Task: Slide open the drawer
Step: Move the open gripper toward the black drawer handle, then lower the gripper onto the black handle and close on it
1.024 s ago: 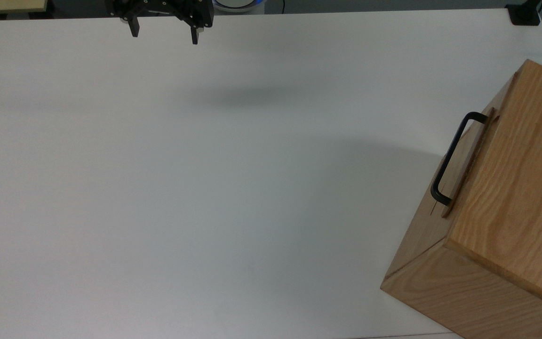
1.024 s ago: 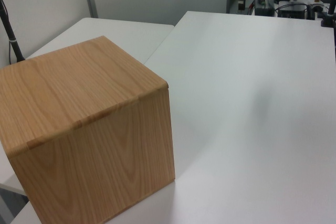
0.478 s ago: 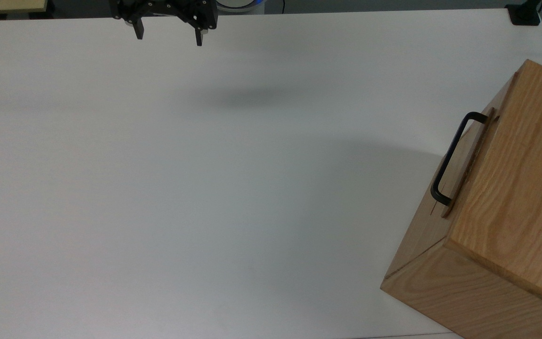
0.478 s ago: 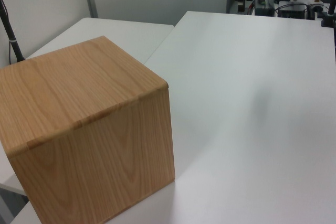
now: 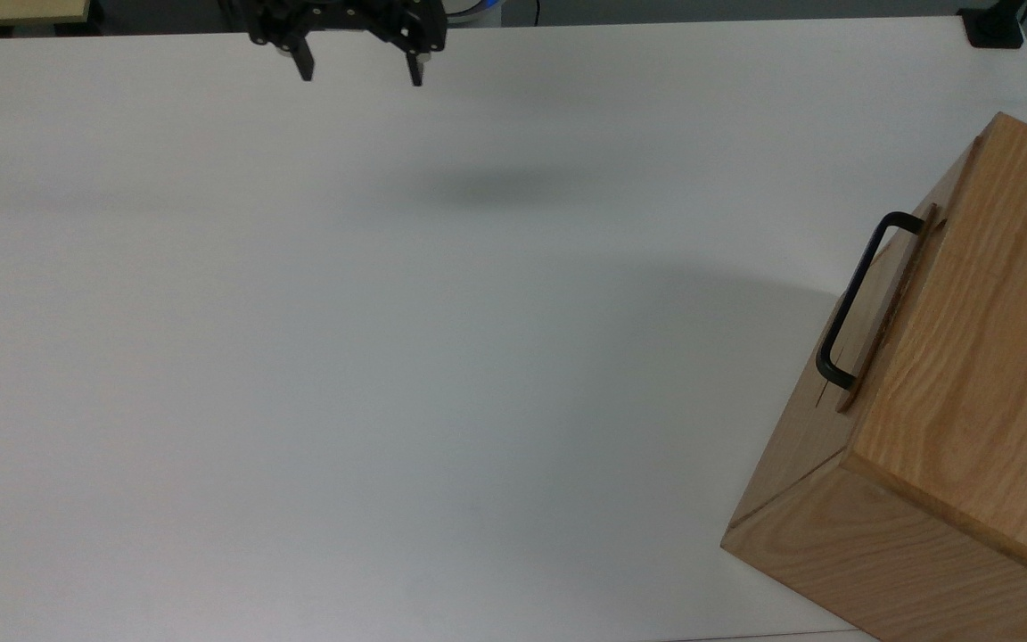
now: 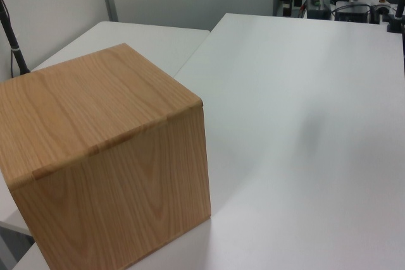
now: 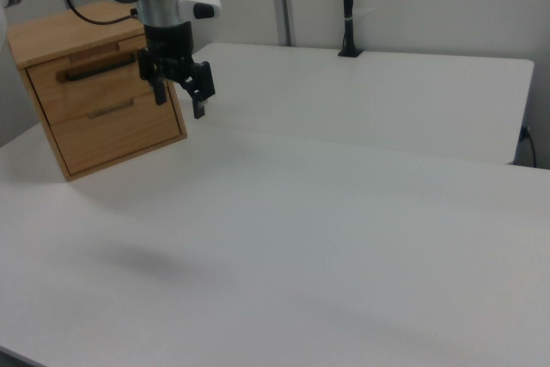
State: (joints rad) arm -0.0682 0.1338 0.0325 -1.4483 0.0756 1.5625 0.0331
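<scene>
The drawer (image 5: 890,308) sits shut in the front of an oak-grain cabinet (image 5: 968,401) at the top view's right edge, and its black bar handle (image 5: 852,303) faces the top view's left. In the right view the drawer (image 7: 86,92) and handle (image 7: 96,69) are in the cabinet's upper part, at the right view's far left. In the left view the cabinet (image 6: 101,169) shows its top and one plain side. My gripper (image 5: 359,73) hangs open above the table's far edge, well away from the handle, holding nothing. In the right view my gripper (image 7: 180,100) overlaps the cabinet's right corner.
The white table (image 5: 389,357) stretches wide between gripper and cabinet. A black clamp (image 5: 993,25) sits on the table corner at the top view's upper right. A black pole (image 7: 347,6) rises behind the table in the right view. A lower panel (image 7: 120,131) lies under the drawer.
My gripper has shifted toward the top view's right along the table's far edge, still open. The cabinet and drawer have not moved.
</scene>
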